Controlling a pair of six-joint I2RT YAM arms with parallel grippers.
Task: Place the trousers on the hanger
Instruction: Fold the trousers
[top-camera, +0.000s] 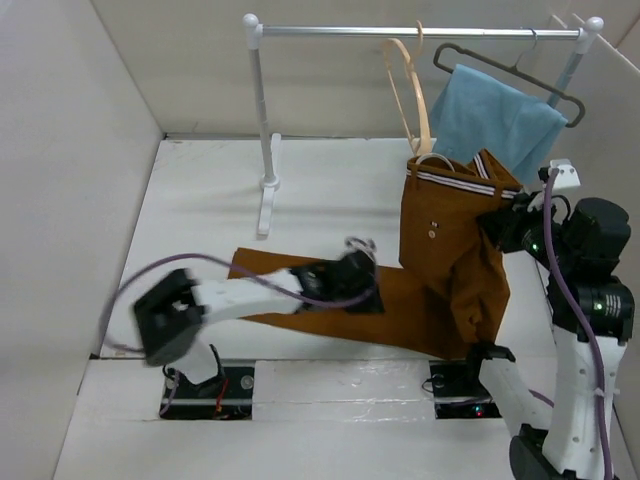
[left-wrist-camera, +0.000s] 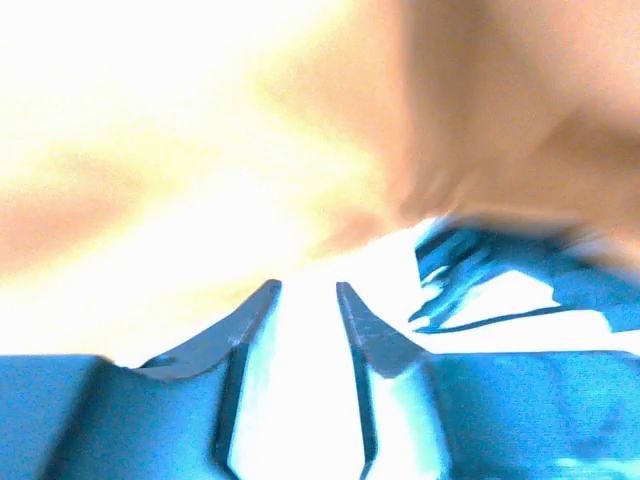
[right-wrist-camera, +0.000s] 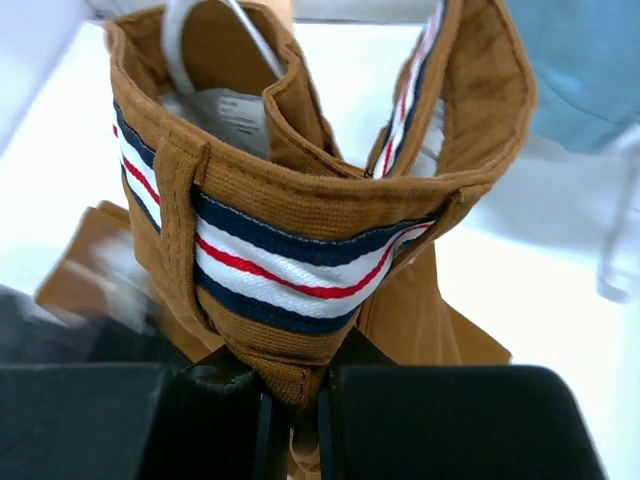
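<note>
Rust-brown trousers (top-camera: 445, 250): waistband raised off the table with the striped lining showing, just below the hanger; the legs hang down and lie flat across the table toward my left arm.
Right gripper (right-wrist-camera: 292, 400): clamped on a fold of the waistband, with cloth pinched between both fingers (the wrist view shows this plainly).
Left gripper (top-camera: 358, 282): low over the leg cloth. Its wrist view is blurred, but I see the fingers (left-wrist-camera: 255, 310) narrowly apart with nothing between them.
Hanger (top-camera: 408, 90): pale wood, hooked on the rail (top-camera: 420, 32) and turned nearly edge-on. Its lower end seems to dip into the waistband opening; I cannot confirm contact.
Step in hand: I judge it to be bringing the waistband onto the hanger.
Procedure: hold the pinch firm, move slowly so the hanger does not swing on its hook, and have the left arm gather the legs to take weight off the waistband.
Hazard: the blue cloth (top-camera: 505, 120) on the dark hanger (top-camera: 500, 65) hangs just beside; I would steer clear of it.
Surface: white table (top-camera: 200, 200), smooth; I expect the cloth to slide on it.
Room: white walls (top-camera: 70, 150) close in at the left and back.
</note>
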